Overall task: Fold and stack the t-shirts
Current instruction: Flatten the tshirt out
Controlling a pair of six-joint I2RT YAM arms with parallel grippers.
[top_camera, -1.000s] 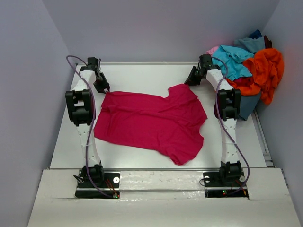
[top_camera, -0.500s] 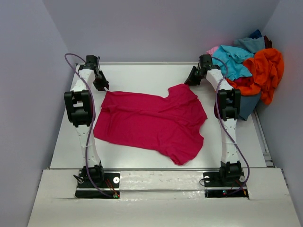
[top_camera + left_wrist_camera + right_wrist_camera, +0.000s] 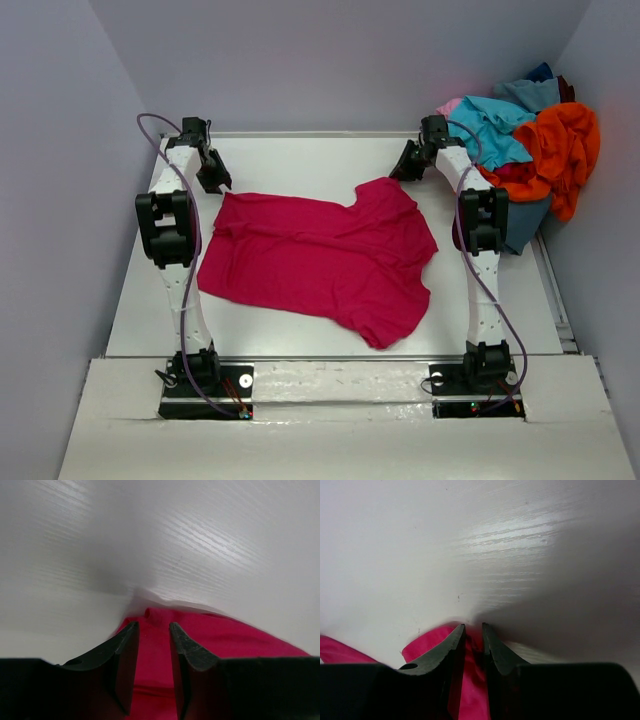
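A crimson-magenta t-shirt (image 3: 320, 255) lies spread flat on the white table (image 3: 290, 160), its neck end toward the right. My left gripper (image 3: 214, 183) is at the shirt's far left corner. In the left wrist view its fingers (image 3: 152, 625) stand apart, one on each side of a strip of flat cloth (image 3: 220, 640), open. My right gripper (image 3: 402, 170) is at the far right corner by the sleeve. In the right wrist view its jaws (image 3: 473, 626) are nearly together, with a fold of crimson cloth (image 3: 427, 642) bunched between them.
Several more t-shirts are heaped at the back right, off the table's corner: orange (image 3: 565, 150), turquoise (image 3: 495, 130), pink (image 3: 450, 105) and dark blue (image 3: 540, 72). Grey walls close in the left, back and right sides.
My left gripper has shifted slightly back and left at the shirt's corner. The shirt and my right arm have not visibly moved.
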